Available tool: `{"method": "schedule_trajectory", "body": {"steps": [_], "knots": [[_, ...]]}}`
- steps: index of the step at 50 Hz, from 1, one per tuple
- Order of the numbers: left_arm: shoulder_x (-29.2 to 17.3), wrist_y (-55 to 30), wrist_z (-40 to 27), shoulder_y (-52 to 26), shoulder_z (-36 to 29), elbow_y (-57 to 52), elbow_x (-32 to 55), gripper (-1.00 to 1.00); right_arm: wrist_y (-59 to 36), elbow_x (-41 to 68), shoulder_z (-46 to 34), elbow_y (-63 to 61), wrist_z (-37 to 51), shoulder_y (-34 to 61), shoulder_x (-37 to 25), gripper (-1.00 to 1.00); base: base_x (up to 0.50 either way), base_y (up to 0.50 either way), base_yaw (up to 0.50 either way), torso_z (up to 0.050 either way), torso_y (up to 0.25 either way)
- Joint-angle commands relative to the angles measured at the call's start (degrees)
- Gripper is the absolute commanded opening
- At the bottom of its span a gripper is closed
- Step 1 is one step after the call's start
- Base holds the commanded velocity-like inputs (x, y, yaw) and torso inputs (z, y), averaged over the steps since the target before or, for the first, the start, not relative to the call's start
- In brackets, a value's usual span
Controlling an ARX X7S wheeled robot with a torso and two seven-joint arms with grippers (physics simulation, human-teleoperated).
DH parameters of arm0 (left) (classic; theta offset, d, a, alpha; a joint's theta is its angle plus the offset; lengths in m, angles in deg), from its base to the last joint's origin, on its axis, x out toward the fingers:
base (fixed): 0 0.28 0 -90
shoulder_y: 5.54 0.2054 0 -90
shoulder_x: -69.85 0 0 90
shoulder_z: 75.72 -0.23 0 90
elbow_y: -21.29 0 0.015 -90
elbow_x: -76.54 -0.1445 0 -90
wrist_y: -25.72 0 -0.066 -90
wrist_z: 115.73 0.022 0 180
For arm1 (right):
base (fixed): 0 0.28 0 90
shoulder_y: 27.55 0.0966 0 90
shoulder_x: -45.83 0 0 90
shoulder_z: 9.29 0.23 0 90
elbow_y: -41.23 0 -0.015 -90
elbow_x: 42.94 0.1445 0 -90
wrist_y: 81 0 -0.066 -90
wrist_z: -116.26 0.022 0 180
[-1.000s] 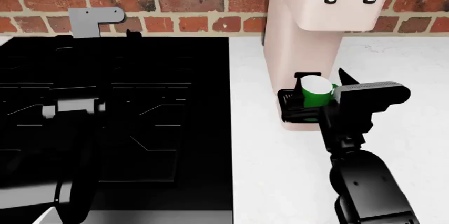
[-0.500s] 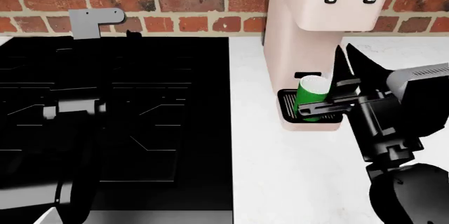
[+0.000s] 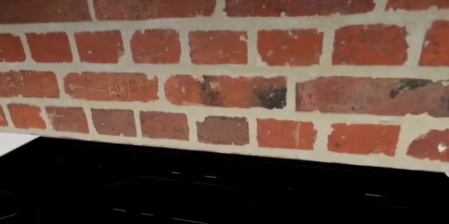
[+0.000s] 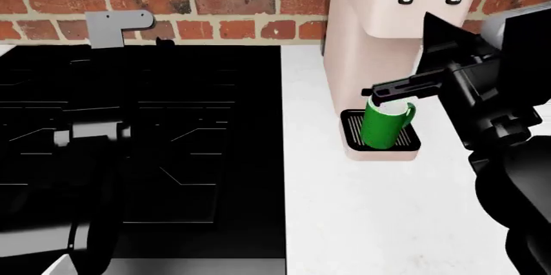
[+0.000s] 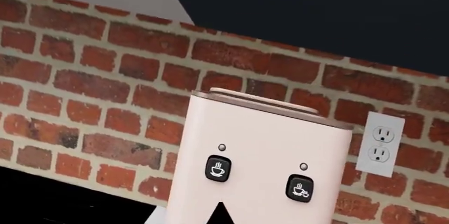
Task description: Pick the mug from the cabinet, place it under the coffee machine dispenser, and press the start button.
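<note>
The green mug (image 4: 380,130) stands, leaning slightly, on the black drip tray (image 4: 414,140) under the overhanging head of the pale pink coffee machine dispenser (image 4: 379,4), its handle to the right. My right gripper (image 4: 400,55) hangs closed above it, one finger running just over the rim and nothing held. The right wrist view faces the machine (image 5: 266,145) and its two black cup buttons (image 5: 218,168) (image 5: 299,189), with one black fingertip (image 5: 222,213) in front. My left arm (image 4: 86,223) is a dark shape over the cooktop; its jaws do not show.
A black cooktop (image 4: 172,126) fills the left half of the white counter (image 4: 344,223). A brick wall (image 3: 224,45) runs behind, with a wall outlet (image 5: 379,144). A dark cabinet (image 5: 316,3) hangs above the machine.
My right gripper let go of the mug and rose up and to the right, from tray level to beside the machine's head. The mug stayed on the drip tray. The left arm is still.
</note>
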Motion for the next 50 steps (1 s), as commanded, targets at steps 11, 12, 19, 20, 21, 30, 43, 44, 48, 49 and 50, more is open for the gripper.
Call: {"method": "schedule_trajectory", "body": {"steps": [11, 12, 19, 20, 21, 30, 43, 44, 48, 49, 50], "knots": [[-0.1, 0.1, 0.1, 0.3, 0.2, 0.0, 0.0, 1.0, 4.6, -4.3, -6.3, 7.5, -0.4, 3.9, -0.5, -1.0, 0.0, 0.0, 0.0, 0.0, 0.0], [-0.1, 0.1, 0.1, 0.3, 0.2, 0.0, 0.0, 1.0, 4.8, -4.4, -6.5, 7.7, -0.5, 3.9, -0.5, -1.0, 0.0, 0.0, 0.0, 0.0, 0.0], [0.0, 0.2, 0.1, 0.5, 0.2, 0.0, -0.1, 1.0, 6.5, -5.1, -7.4, 8.8, -0.8, 3.7, -0.6, -1.0, 0.0, 0.0, 0.0, 0.0, 0.0], [0.0, 0.2, 0.1, 0.5, 0.2, 0.0, -0.1, 1.0, 6.6, -5.2, -7.4, 8.9, -0.8, 3.8, -0.6, -1.0, 0.0, 0.0, 0.0, 0.0, 0.0], [0.0, 0.2, 0.0, 0.5, 0.1, 0.0, -0.1, 1.0, 7.0, -5.4, -7.6, 9.0, -0.8, 3.8, -0.7, -1.0, 0.0, 0.0, 0.0, 0.0, 0.0], [0.2, 0.2, -0.1, 0.6, 0.0, 0.0, -0.1, 1.0, 9.7, -6.4, -8.3, 11.0, -1.3, 3.9, -0.6, -1.0, 0.0, 0.0, 0.0, 0.0, 0.0], [0.3, 0.1, -0.1, 0.7, 0.0, 0.0, 0.0, 1.0, 12.2, -7.5, -10.1, 14.6, -2.0, 5.0, 0.1, -1.0, 0.0, 0.0, 0.0, 0.0, 0.0], [0.3, 0.1, -0.1, 0.7, 0.0, 0.0, 0.0, 1.0, 12.3, -7.5, -10.2, 14.8, -2.0, 5.0, 0.2, -1.0, 0.0, 0.0, 0.0, 0.0, 0.0], [0.3, 0.1, -0.1, 0.8, 0.0, 0.0, 0.0, 1.0, 12.4, -7.5, -10.7, 15.1, -2.1, 5.5, 0.6, -1.0, 0.0, 0.0, 0.0, 0.0, 0.0], [0.3, 0.1, -0.1, 0.9, 0.0, 0.0, 0.0, 1.0, 12.5, -7.6, -10.8, 15.2, -2.2, 5.6, 0.6, -1.0, 0.0, 0.0, 0.0, 0.0, 0.0], [0.2, 0.1, -0.1, 0.9, 0.1, 0.0, 0.0, 1.0, 12.5, -7.6, -10.8, 15.3, -2.2, 5.7, 0.6, -1.0, 0.0, 0.0, 0.0, 0.0, 0.0]]}}
